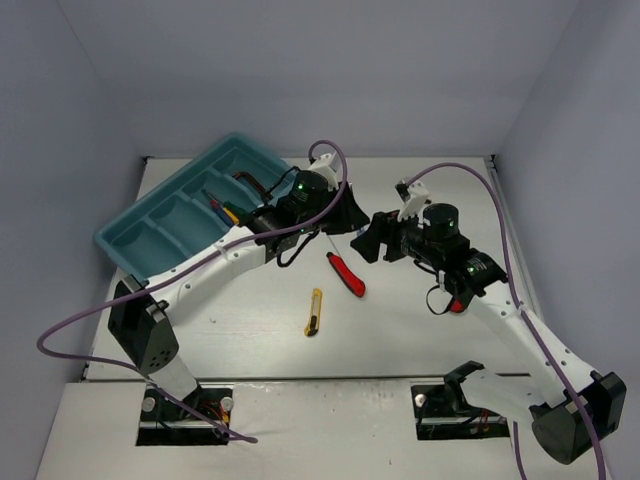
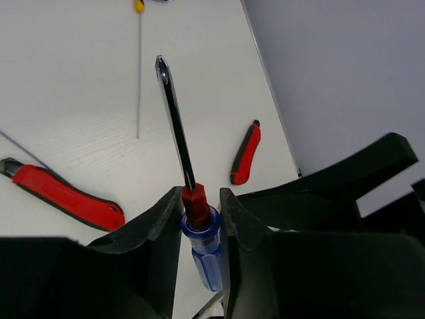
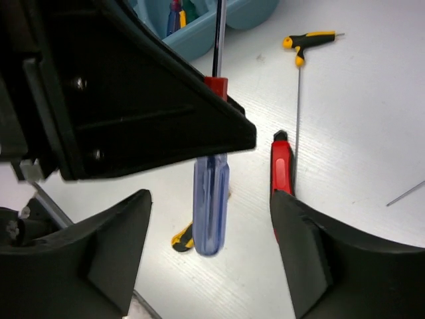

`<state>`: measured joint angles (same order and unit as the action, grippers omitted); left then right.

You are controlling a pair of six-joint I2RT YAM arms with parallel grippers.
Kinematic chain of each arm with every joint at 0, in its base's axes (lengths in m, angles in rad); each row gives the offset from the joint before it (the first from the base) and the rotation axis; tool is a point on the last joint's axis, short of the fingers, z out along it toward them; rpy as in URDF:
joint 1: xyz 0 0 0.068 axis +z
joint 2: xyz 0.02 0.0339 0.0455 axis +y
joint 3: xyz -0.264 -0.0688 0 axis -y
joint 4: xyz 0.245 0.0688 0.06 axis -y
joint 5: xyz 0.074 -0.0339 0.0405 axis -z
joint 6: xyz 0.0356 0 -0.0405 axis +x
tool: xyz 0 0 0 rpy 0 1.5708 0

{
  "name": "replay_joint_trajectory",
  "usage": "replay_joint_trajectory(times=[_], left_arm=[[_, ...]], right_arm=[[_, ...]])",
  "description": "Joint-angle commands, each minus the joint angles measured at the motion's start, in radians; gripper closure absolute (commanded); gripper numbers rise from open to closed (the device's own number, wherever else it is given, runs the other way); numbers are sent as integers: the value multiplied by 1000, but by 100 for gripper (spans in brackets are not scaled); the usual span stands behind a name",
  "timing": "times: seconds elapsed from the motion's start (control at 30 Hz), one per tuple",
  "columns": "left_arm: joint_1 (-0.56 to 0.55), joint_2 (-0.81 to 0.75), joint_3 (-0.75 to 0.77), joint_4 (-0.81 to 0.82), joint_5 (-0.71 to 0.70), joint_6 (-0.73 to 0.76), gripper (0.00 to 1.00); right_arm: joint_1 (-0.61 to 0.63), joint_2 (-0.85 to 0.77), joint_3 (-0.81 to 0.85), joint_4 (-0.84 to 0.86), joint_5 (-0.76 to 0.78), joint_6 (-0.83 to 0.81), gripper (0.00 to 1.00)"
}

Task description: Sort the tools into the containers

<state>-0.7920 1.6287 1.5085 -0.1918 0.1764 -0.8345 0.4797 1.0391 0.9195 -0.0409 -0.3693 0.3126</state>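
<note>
My left gripper (image 2: 200,196) is shut on a blue screwdriver (image 2: 202,246) at its red collar and holds it above the table, shaft pointing away. In the top view the left gripper (image 1: 345,215) faces my right gripper (image 1: 368,243) at the table's middle. In the right wrist view my right gripper (image 3: 209,198) is open, with a finger on each side of the blue handle (image 3: 211,219), not touching it. The teal tray (image 1: 120,240) lies at the back left, with screwdrivers (image 1: 222,210) in one compartment.
On the table lie a red utility knife (image 1: 346,273), a yellow utility knife (image 1: 314,311) and a second red knife (image 1: 457,305) under the right arm. A yellow-black T-handle driver (image 3: 305,41) lies near the tray. Walls enclose three sides.
</note>
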Motion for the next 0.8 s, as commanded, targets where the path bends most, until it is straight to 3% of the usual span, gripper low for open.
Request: replay_joint_trajectory(times=[0.0,0.07,0.27,0.37,0.53,0.67,0.77], left_arm=[[103,-50,28,1,-6,36,100],[173,-70,18,-29,-5,45,100],[469,-57,43,-128,-5,89,100],[573,16,120,-206,-23,124,100],[694,179,231,-269,-12,152,89],[748,281,348,-356,-6,162,65],[765,316,388,-401,0,161,40]], right_arm=[[6,-29,10,96,35,-5,26],[5,-49,-5,85,69,-9,18],[3,-74,-22,-1,146,-26,15],[2,-96,-31,-41,200,-32,14],[2,-106,-47,-93,240,-23,13],[2,-110,-56,-119,257,-28,13],[2,-108,-52,-135,281,-44,12]])
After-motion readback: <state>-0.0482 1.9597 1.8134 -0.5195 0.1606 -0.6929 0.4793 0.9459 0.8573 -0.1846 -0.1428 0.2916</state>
